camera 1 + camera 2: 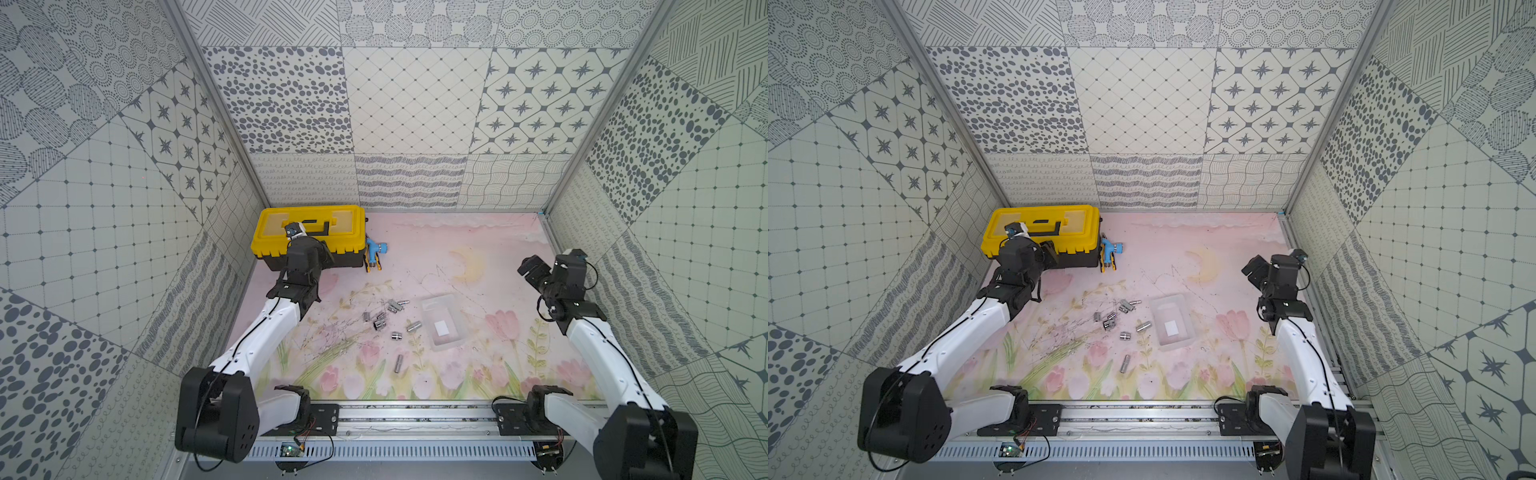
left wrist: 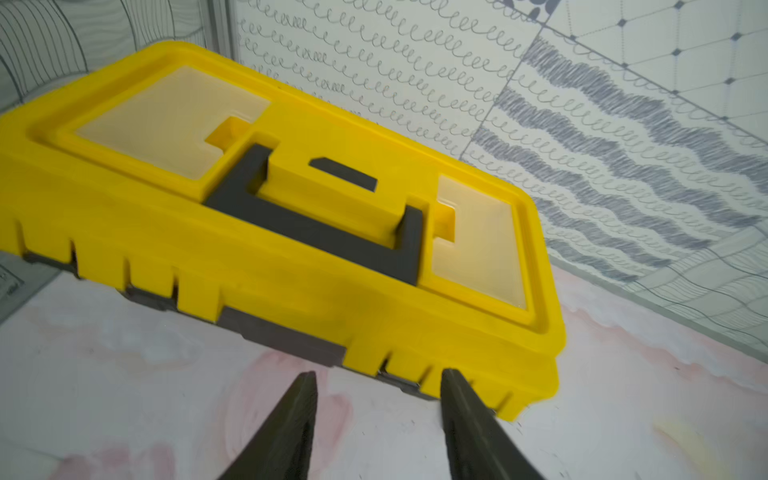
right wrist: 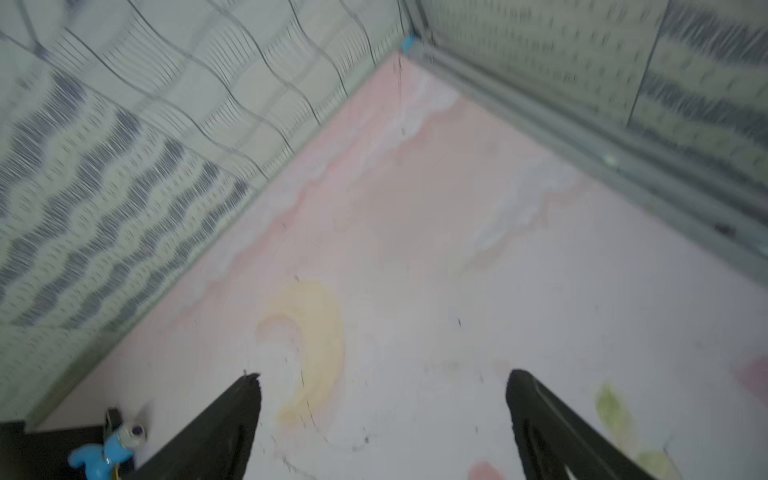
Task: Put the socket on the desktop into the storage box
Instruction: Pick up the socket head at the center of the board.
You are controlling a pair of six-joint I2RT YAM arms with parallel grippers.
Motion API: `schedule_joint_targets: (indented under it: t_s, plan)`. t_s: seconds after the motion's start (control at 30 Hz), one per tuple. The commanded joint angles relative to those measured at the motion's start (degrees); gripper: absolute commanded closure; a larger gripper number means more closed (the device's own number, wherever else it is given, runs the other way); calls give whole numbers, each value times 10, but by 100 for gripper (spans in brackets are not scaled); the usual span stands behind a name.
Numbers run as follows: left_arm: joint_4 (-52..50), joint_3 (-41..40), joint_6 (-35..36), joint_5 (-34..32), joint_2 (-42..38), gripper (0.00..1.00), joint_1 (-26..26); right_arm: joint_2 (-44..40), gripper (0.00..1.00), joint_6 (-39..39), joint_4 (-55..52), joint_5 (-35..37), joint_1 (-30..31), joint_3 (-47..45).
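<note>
Since the sockets (image 1: 380, 325) lie well away from my left gripper (image 2: 379, 374) and right gripper (image 3: 384, 374), both jaws stand parted, empty.

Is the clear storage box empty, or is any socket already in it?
Empty: the storage box holds only its white label; the sockets lie outside it.

Lab robot cell, enclosed by patterned walls (image 1: 415, 104).
</note>
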Motion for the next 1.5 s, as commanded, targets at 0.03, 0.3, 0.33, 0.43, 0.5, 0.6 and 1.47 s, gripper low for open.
schedule_joint_targets:
  t_s: [0.03, 0.3, 0.33, 0.43, 0.5, 0.6, 1.47]
  plan:
    - [-290, -52, -174, 81, -107, 52, -156, 5, 3, 31, -268, 185, 238, 134]
    - [-220, -169, -194, 97, -143, 56, -407, 11, 10, 49, -190, 93, 378, 110]
    - [-214, -171, -194, 95, -131, 56, -424, 27, 10, 43, -186, 103, 393, 120]
    - [-185, -173, -208, 120, -70, 57, -445, 75, 11, 28, -174, 141, 433, 143]
    - [-177, -161, -213, 118, -24, 57, -471, 99, 16, 20, -154, 132, 440, 147]
    - [-179, -137, -213, 100, 29, 57, -508, 112, 19, 26, -119, 109, 448, 131]
    - [-199, -73, -208, 101, 165, 68, -523, 272, 53, 55, -186, 91, 498, 189]
